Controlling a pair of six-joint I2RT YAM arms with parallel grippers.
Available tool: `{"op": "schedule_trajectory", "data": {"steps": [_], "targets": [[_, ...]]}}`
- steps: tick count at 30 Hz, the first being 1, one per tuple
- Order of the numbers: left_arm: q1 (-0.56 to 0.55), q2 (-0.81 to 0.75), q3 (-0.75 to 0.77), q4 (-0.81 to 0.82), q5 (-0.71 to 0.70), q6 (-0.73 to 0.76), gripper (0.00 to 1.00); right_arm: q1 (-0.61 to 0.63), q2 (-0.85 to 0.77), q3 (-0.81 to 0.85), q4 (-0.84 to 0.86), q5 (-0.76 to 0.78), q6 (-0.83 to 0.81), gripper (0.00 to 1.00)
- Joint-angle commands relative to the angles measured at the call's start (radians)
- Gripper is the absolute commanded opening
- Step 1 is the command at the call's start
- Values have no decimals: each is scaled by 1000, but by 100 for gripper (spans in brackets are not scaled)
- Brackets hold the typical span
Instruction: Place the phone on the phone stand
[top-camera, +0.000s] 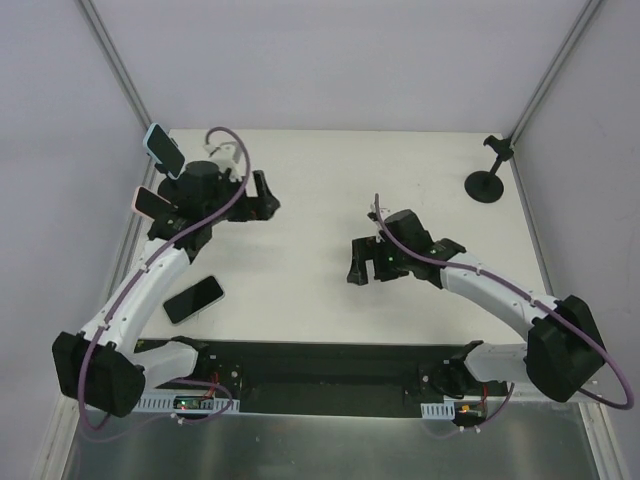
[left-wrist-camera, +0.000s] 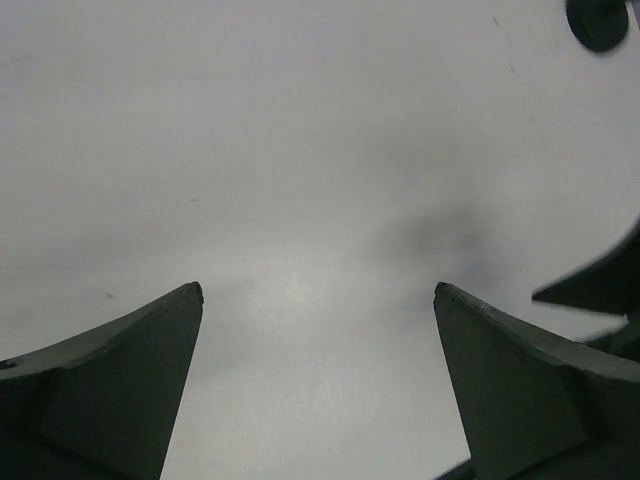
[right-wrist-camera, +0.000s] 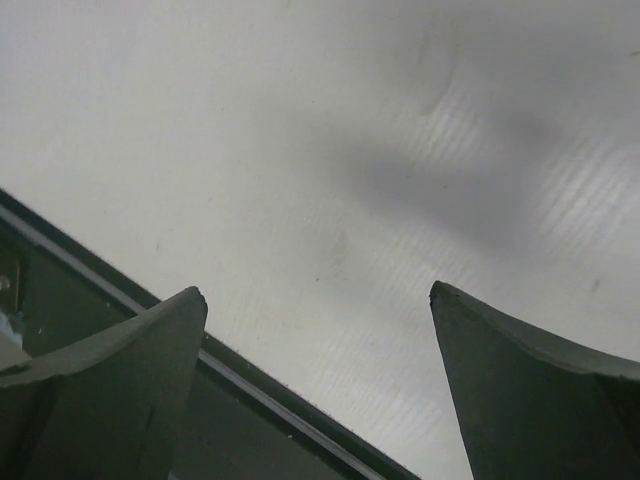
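A black-screened phone (top-camera: 193, 299) lies flat on the white table (top-camera: 330, 180) at the front left, beside my left arm. The black phone stand (top-camera: 487, 178), with a round base and a short post, stands empty at the back right corner; what looks like its base shows at the top right of the left wrist view (left-wrist-camera: 597, 20). My left gripper (top-camera: 268, 198) (left-wrist-camera: 318, 290) is open and empty over the back left of the table, far from the phone. My right gripper (top-camera: 356, 262) (right-wrist-camera: 318, 290) is open and empty over the table's middle.
Two more phones, one in a light blue case (top-camera: 163, 150) and one in a pinkish case (top-camera: 150, 203), are propped up at the left edge behind my left arm. The black base strip (top-camera: 330, 365) (right-wrist-camera: 90, 310) runs along the table's near edge. Grey walls enclose the table.
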Motion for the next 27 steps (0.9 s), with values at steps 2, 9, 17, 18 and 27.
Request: {"op": "schedule_trajectory", "data": {"steps": [2,9,17,18,27], "targets": [[-293,113,122,-76,71,287,97,-127,-43,96,-36,310,160,96],[-490,156,99,-97,-37,347,98,-298,-321,-56,297,763,180,96],[-493,0,58,-69,-36,347,97,-834,-101,120,409,553,178,96],[-493,-51,39,-52,-51,345,98,-871,-64,154,427,470,177,96],[-496,-178,-41,11,-77,345,99,-1011,286,316,737,152,227,96]]}}
